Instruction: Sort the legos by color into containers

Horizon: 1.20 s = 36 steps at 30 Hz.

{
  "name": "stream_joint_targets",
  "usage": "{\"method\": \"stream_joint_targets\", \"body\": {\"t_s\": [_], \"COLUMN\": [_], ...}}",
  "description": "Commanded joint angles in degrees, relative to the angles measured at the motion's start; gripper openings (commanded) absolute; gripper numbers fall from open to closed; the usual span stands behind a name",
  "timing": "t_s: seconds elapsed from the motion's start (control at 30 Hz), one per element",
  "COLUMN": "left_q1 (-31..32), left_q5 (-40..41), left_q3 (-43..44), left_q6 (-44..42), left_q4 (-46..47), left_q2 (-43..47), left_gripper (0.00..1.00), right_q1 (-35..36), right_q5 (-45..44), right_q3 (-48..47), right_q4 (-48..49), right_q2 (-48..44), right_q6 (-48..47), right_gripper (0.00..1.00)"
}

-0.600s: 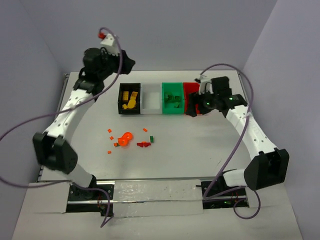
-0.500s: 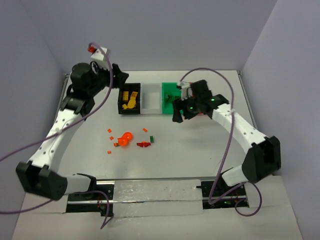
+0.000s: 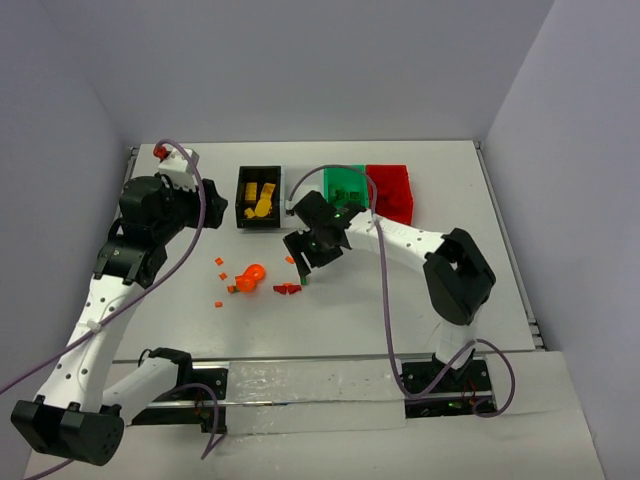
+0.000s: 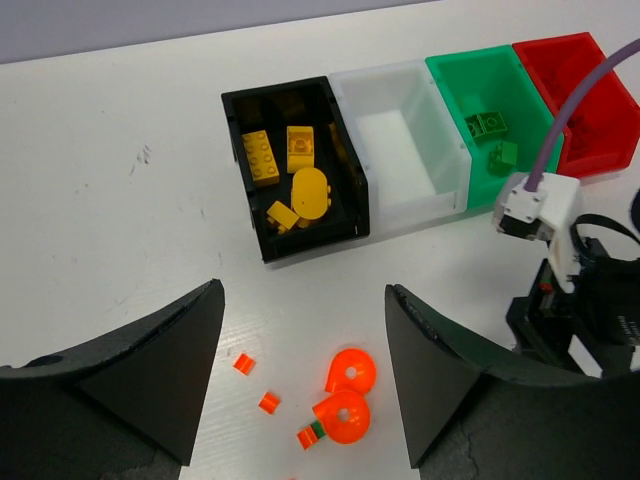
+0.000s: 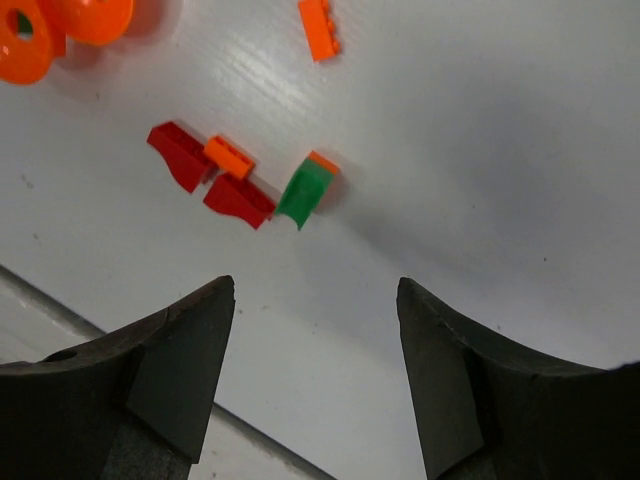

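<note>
Swung back from the red bin [image 3: 395, 205], the right tool [image 5: 312, 295] hovers open and empty above a green brick [image 5: 305, 196], likely its next pick.

Both arms same build: left arm [image 3: 95, 310] and right arm [image 3: 400, 240] have white link shells with black joint housings. A purple cable [image 4: 570, 112] runs loose along each, ending in a white connector block [image 4: 535, 205] at the wrist. The left one has a red cap [image 3: 160, 152]. Left hand [image 4: 302, 290] and right hand [image 5: 315, 282]: matte black wedge fingers [image 4: 150, 390].
</note>
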State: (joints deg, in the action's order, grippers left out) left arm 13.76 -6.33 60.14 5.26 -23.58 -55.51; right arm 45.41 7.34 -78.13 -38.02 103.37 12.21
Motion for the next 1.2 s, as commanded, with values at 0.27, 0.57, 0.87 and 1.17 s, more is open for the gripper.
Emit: {"method": "stream_joint_targets", "body": {"t_s": [0.27, 0.57, 0.87, 1.17], "left_q1": [-0.3, -0.3, -0.3, -0.3], "left_q5": [-0.7, -1.0, -1.2, -1.8], "left_q3": [-1.4, -1.1, -1.1, -1.3], "left_q6": [-0.9, -1.2, -1.5, -1.6], "left_q4": [0.4, -0.1, 0.2, 0.5], "left_q2": [-0.6, -0.7, -1.3, -1.9], "left_gripper": [0.75, 0.75, 0.75, 0.75], "right_q1": [0.9, 0.9, 0.5, -1.0], "right_q5": [-1.4, 0.8, 0.8, 2.7], "right_q3": [-7.8, -9.0, -7.8, -7.0], "right_q4": [-0.5, -0.9, -0.8, -0.7], "right_q2": [7.7, 11.4, 11.5, 11.3], "right_q6": [3.3, 3.8, 3.5, 3.2], "right_gripper": [0.70, 0.63, 0.49, 0.46]}}
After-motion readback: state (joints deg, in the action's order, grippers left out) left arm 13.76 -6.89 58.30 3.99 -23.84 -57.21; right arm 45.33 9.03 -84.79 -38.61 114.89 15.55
